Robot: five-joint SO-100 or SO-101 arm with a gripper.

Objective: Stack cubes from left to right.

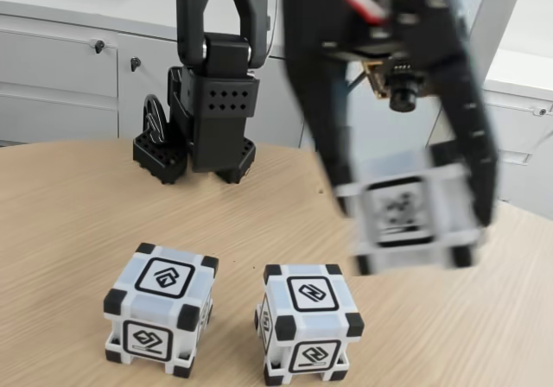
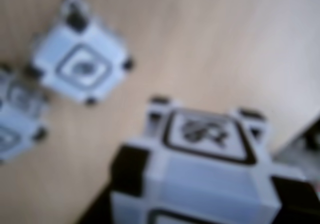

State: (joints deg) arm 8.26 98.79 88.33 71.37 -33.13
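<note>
Three white cubes with black corners are in sight. One cube point(image 1: 159, 307) rests on the wooden table at the front left, another cube point(image 1: 309, 320) beside it near the front middle. A third cube point(image 1: 408, 216) hangs in the air at the right, blurred by motion, with my gripper point(image 1: 413, 204) shut on it, one black finger on each side. The wrist view shows the held cube point(image 2: 205, 159) large at the bottom. Below it on the table lie one resting cube point(image 2: 80, 66) and the other cube point(image 2: 17, 116) at the left edge.
The arm's black base point(image 1: 207, 128) stands at the back of the round wooden table point(image 1: 69, 223). White cabinets point(image 1: 60, 67) line the wall behind. The table edge curves away at the right.
</note>
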